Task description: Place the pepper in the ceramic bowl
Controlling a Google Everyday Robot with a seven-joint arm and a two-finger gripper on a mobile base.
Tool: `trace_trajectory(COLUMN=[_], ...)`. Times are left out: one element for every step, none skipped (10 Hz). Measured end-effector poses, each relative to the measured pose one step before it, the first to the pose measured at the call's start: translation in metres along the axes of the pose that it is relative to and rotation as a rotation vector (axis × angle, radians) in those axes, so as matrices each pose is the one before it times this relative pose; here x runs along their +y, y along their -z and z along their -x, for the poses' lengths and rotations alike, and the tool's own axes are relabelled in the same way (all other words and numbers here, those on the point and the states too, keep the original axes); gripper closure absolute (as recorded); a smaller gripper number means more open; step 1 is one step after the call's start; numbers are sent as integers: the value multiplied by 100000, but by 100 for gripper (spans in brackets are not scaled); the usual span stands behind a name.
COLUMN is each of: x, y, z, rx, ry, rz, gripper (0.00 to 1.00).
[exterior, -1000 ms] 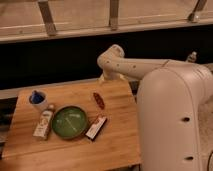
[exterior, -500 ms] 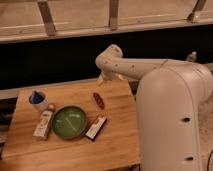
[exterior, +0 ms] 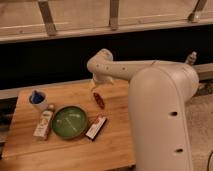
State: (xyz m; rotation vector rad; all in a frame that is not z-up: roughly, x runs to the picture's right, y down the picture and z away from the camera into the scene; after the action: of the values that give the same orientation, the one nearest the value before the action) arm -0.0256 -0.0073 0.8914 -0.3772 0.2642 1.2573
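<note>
The pepper (exterior: 99,100), small, slim and dark red, lies on the wooden table (exterior: 115,145) toward its back middle. The ceramic bowl (exterior: 70,121), round, green and empty, sits to the front left of the pepper. My gripper (exterior: 94,84) hangs at the end of the white arm (exterior: 107,67), just above and behind the pepper's far end. Most of the gripper is hidden by the arm, and it is not touching the pepper.
A red-and-white packet (exterior: 96,127) lies just right of the bowl. A small bottle (exterior: 44,124) lies left of the bowl. A white cup with blue inside (exterior: 37,98) stands at the back left. My large white arm body (exterior: 162,120) covers the table's right side.
The arm's end has swung left and down, bringing the gripper closer to the pepper. The objects on the table have not moved.
</note>
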Motion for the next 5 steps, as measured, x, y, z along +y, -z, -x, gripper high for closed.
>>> trace_trajectory(x=[588, 233, 261, 202, 480], y=[-591, -874, -817, -458, -783], z=[-73, -215, -220, -215, -402], rx=[854, 1315, 1149, 1026, 1969], ry=[710, 316, 296, 144, 675], rz=[754, 807, 1027, 781, 806], gripper=[20, 20, 20, 20, 20])
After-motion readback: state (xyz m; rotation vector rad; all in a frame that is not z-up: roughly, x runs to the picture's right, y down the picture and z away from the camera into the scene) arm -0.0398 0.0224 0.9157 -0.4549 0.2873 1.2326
